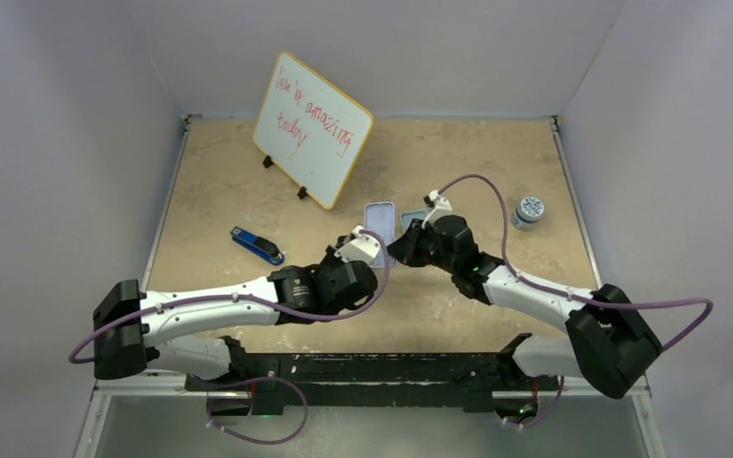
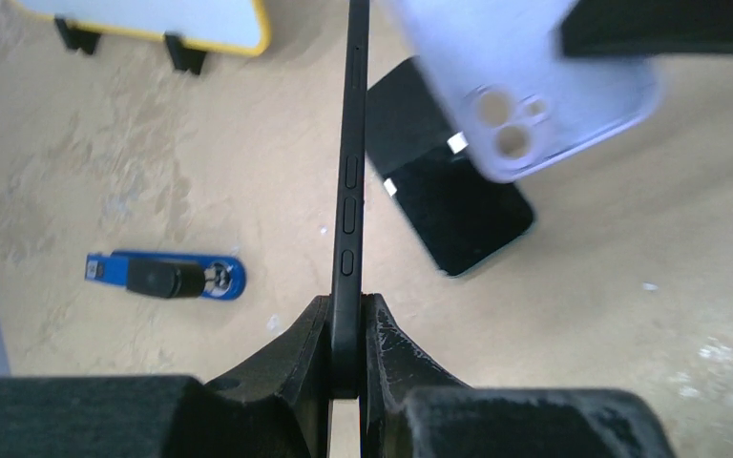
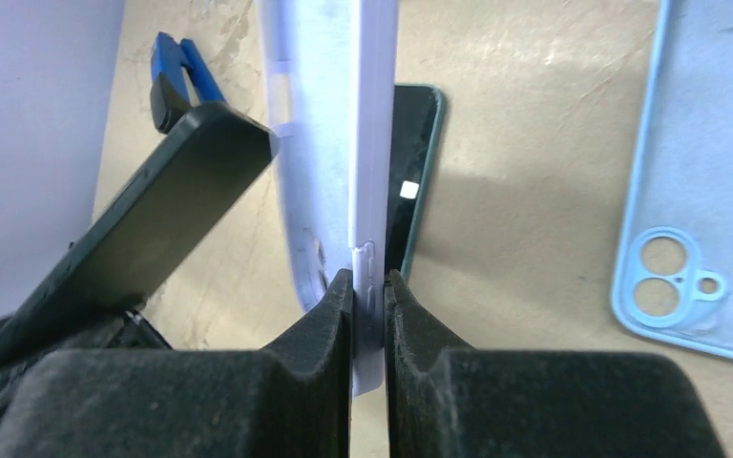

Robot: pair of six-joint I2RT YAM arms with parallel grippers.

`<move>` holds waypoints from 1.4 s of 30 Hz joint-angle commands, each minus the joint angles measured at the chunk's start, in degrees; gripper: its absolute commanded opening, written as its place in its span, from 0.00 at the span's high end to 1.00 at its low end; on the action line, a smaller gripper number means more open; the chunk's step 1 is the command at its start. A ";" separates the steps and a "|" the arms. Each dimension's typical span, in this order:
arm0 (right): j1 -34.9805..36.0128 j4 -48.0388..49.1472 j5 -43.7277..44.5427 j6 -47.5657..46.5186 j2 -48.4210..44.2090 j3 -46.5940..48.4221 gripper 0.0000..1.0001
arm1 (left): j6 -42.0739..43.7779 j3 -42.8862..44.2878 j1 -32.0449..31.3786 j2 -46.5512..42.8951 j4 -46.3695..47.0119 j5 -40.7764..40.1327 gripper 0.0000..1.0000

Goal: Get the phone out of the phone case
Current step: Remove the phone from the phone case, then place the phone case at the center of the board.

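A sandy, mottled desk (image 1: 496, 162) sits boxed in by plain white walls, and a yellow-framed whiteboard (image 1: 312, 129) with red handwriting stands tilted on its feet toward the back. In front of the whiteboard, on the arms' side and below its left half, a blue stapler (image 1: 256, 245) lies flat by itself.

Further along, in front of the whiteboard's lower right corner, the left hand (image 2: 346, 310) is clamped tight on the top end of the phone (image 2: 347, 191). The phone is a black slab held edge-on above the desk, with its side buttons facing the wrist camera. It is bare and out of its case.

Just right of the whiteboard's corner a spare case (image 1: 378, 218) in pale blue lies flat with its camera cut-outs showing. Beside it a second phone (image 2: 453, 205) lies on the desk.

Above that second phone, the right hand (image 3: 369, 286) is pinched closed on one long edge of the lavender phone case (image 3: 377, 114), holding it roughly flat off the desk. The case is empty, and its camera holes show in the left wrist view. The held phone's far end comes close to the case's side, and I cannot tell whether they touch.

Far to the right of the whiteboard, near the side wall, a small jar (image 1: 529, 212) stands alone
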 commanded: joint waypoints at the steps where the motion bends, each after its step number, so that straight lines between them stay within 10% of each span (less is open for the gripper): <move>1: -2.81 -6.30 3.25 -6.12 -4.38 2.57 1.00 | -4.72 -0.84 3.38 0.34 -3.52 -3.67 1.00; 18: -20.25 -39.01 11.44 -34.01 -4.58 18.11 1.00 | -7.93 -8.03 6.35 -3.81 2.68 -6.10 1.00; 42: -36.86 -45.14 -20.06 -50.13 19.47 29.37 1.00 | -4.23 -18.54 6.35 -15.30 14.38 -2.62 1.00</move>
